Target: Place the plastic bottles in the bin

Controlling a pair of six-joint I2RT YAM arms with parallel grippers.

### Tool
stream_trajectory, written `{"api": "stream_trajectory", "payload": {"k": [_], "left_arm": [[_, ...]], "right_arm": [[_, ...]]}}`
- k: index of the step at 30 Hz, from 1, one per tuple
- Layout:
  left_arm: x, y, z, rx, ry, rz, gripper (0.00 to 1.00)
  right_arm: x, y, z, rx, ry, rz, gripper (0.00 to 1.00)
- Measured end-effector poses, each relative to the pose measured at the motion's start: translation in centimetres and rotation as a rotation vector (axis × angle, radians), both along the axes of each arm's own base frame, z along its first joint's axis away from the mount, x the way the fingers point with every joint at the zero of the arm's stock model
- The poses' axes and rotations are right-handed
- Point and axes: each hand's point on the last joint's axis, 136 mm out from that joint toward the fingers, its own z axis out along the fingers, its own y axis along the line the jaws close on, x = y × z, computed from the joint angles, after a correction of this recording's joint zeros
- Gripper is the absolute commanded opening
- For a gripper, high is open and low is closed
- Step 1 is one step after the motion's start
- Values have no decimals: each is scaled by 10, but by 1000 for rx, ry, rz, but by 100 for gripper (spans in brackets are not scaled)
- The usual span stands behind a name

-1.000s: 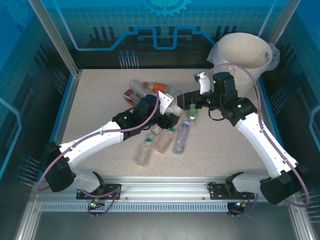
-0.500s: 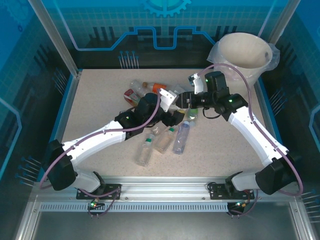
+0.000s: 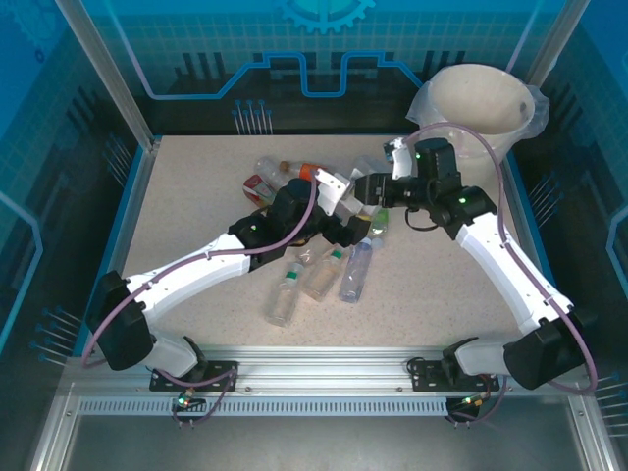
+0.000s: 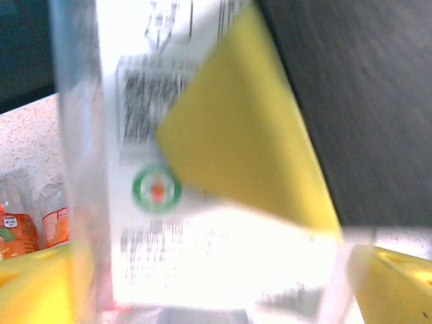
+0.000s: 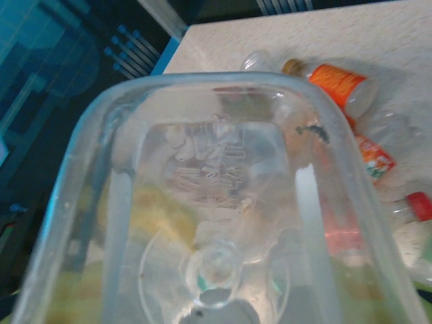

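Note:
My left gripper point(image 3: 345, 222) is mid-table, opening around a clear plastic bottle with a white and yellow label point(image 4: 202, 202) that stands between its yellow fingers point(image 4: 34, 287). Close to its right, my right gripper point(image 3: 373, 199) is shut on the same bottle point(image 5: 216, 175), whose base faces the wrist camera. A green-labelled bottle lies on the table. Three more bottles point(image 3: 322, 275) lie side by side near the front. Others with orange labels point(image 3: 306, 172) are heaped behind the left gripper. The cream-white bin point(image 3: 481, 98) stands at the far right corner, bag-lined.
Orange-labelled bottles point(image 5: 337, 81) and a red cap point(image 5: 418, 202) lie beyond the right gripper. Two more orange-labelled bottles point(image 4: 20, 229) sit to the left of the left gripper. A blue rim point(image 3: 132, 211) and posts border the table.
The right gripper barely moved and closed on the bottle. The left gripper edged up and right. Only the right gripper now holds the bottle; the left has opened.

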Motion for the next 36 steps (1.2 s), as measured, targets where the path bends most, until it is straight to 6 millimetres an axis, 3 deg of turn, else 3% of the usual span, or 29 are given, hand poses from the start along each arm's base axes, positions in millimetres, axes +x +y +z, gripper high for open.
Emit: {"api": "stream_trajectory", "payload": {"k": [5,8,16,23,30,36], "left_arm": [[-1,2,0,-23,25,19,99],[-2,13,4,-48,24,67,99],[12,66,16,-143,44,318,99],[21,116,-14,-171,141,531,99],[12,147,-35,-158,221,646,99],[0,171,-54,-154,269,719,99]], "right_arm": [[22,-38,1,-25,-20,-120,37],[33,-61,12,-33,-51,-182,36],[62,-123,89,-25,-235,-351,36],[94,-157,136,-41,-341,-465,36],[148,-213,145,-67,-353,-610,36],[198,-263,126,-27,-285,-716,38]]}}
